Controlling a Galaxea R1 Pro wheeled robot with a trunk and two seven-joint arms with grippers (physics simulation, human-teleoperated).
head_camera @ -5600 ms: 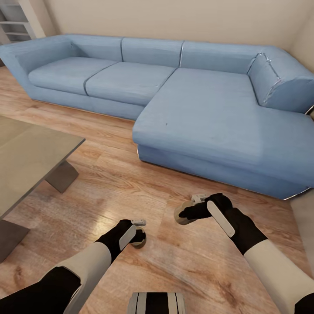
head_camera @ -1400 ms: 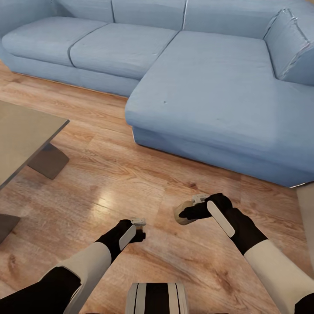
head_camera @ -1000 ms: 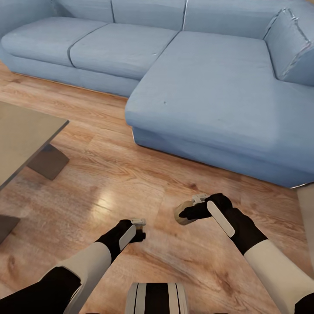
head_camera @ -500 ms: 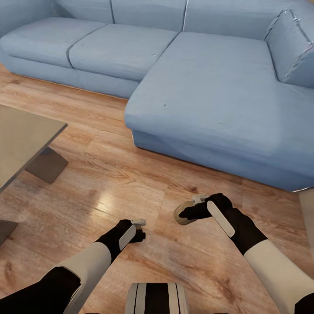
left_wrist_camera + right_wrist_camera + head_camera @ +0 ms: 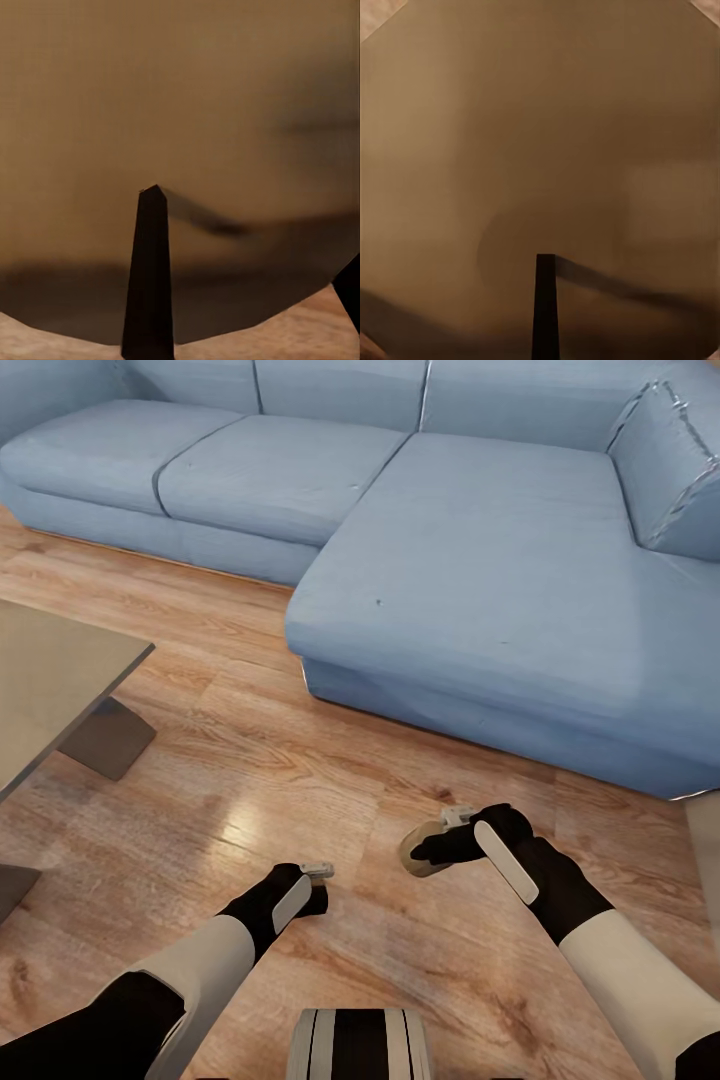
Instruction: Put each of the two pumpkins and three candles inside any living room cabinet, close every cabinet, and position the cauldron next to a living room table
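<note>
— Right tool (image 5: pixel 438 838) first: what do we have at lower right of centre in the head view?

— We see it pressed onto a tan candle (image 5: pixel 417 857), held clear above the wooden floor (image 5: pixel 250 760). The stubby cylinder lies tilted on its side in the grip, one round end facing the left of the frame.

— And in its wrist view?

— We get the same candle (image 5: pixel 540 135) so close that it is a brown blur, with one dark finger (image 5: pixel 545 307) lying against it.

— What of the left tool (image 5: pixel 318 875)?

— We find it low in the frame, left of centre, pointing up-frame. From the head view we cannot make out what it carries, since the black wrist covers it. In its wrist view a second candle (image 5: pixel 180 112) crowds the frame, with a dark finger (image 5: pixel 150 277) across its face and slivers of floor at the lower corners. We read that tool as pinching the second candle.

— Where do both arms stand in the room?

— We see them over bare floor. The blue sofa (image 5: pixel 470 560) fills the upper half of the frame, its chaise reaching down towards the right tool but well apart from it. The coffee table (image 5: pixel 50 680) cuts in at the left edge, its grey-beige corner near the middle left and one block leg beneath it.
</note>
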